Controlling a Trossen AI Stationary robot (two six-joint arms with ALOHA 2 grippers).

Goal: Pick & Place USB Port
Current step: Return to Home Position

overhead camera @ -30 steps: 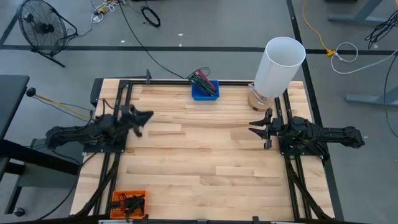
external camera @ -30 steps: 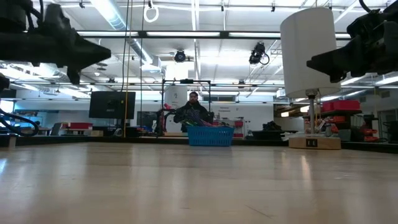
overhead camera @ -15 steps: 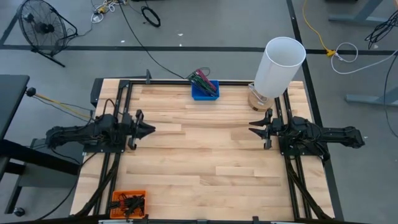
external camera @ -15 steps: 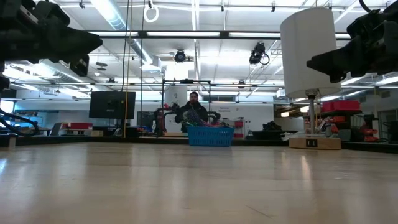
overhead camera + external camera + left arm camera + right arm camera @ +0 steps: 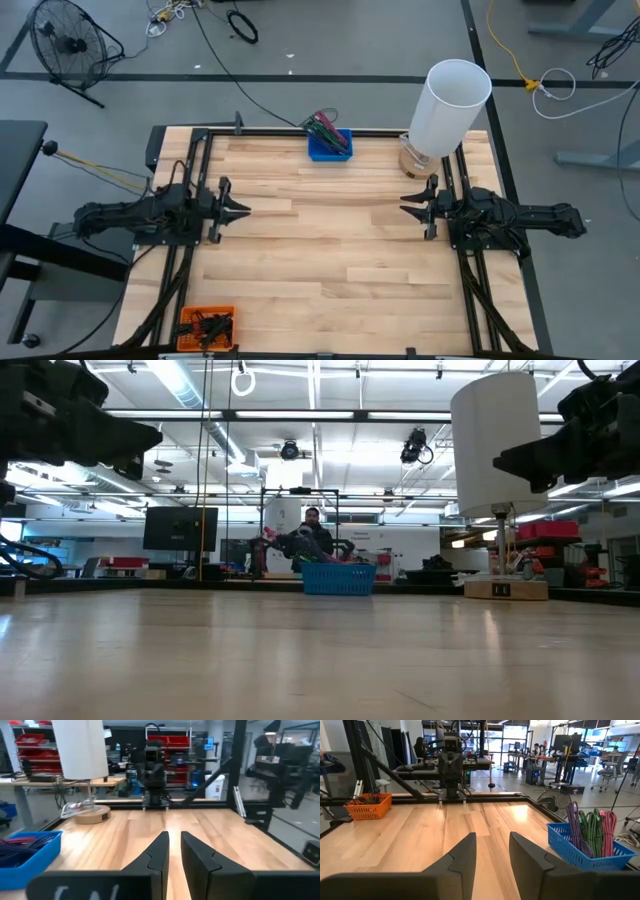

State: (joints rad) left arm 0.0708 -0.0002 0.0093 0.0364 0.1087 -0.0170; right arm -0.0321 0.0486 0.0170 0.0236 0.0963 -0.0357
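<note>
Left gripper (image 5: 238,210) hangs just narrowly parted and empty, right gripper (image 5: 406,204) a touch wider (empty too), while the black charger cable (image 5: 212,325) sits bunched in the orange basket (image 5: 184,325), well apart on the left arm's side.

Left arm (image 5: 122,217) and right arm (image 5: 530,218): matte black, chunky jointed links. Jaws black, angular, tapering to wedge tips, flat inner faces. Faint pale marking on block behind left jaws.
</note>
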